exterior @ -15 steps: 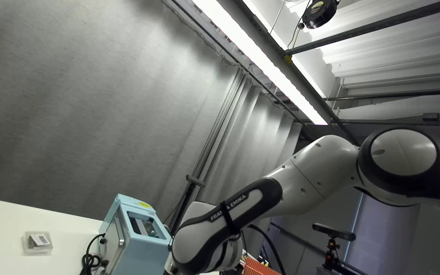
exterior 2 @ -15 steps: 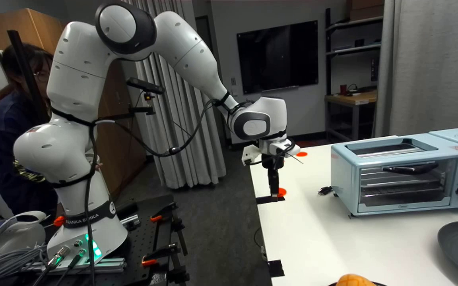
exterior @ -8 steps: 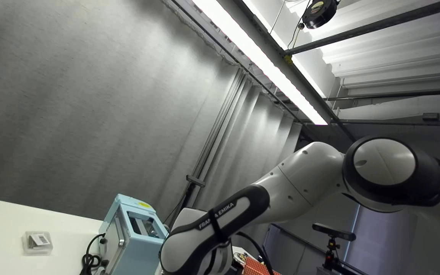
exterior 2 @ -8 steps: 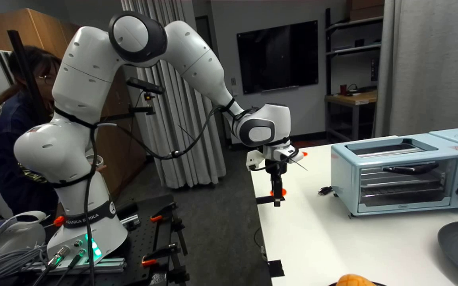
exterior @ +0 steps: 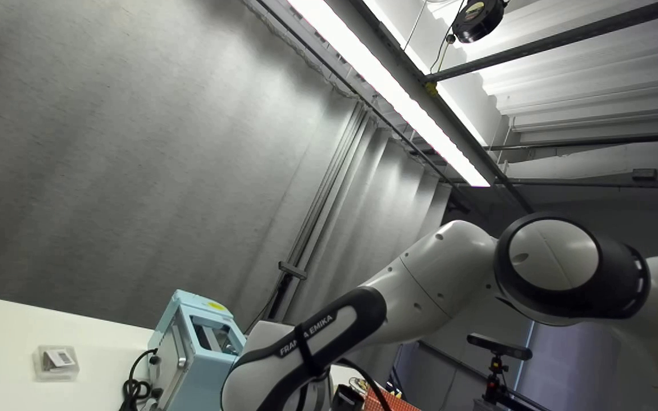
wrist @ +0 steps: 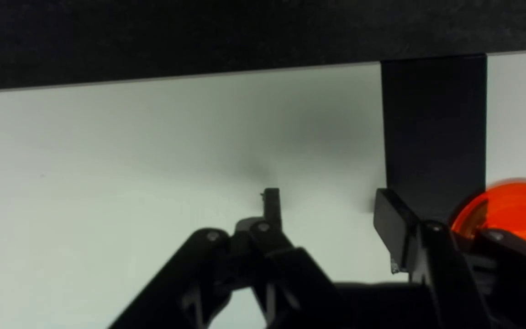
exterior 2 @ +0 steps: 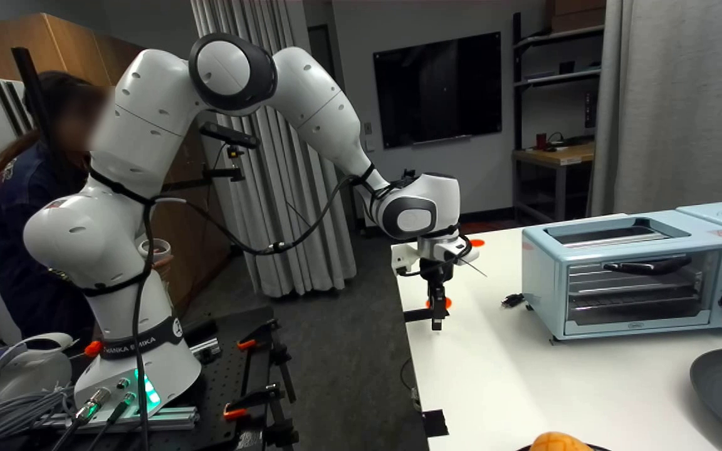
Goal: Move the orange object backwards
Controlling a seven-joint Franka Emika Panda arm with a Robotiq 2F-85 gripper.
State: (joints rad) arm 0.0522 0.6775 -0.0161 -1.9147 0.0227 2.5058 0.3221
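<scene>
Tape [wrist: 434, 132] runs partly under orange object [wrist: 523, 205] — toaster oven [exterior 2: 633, 275] apart.

The gripper [wrist: 327, 201] is hanging over a white tabletop [wrist: 107, 173], its black fingertips [wrist: 272, 203] standing apart with tabletop showing between them. Toward the right, a strip of black tape [wrist: 434, 128] is running in from the table's edge, beyond which dark floor [wrist: 176, 36] is lying. A translucent orange disc [wrist: 516, 208] is overlapping the tape's side, and the nearer finger is partly hiding it. A shadow [wrist: 331, 130] is falling near the tape.
</scene>
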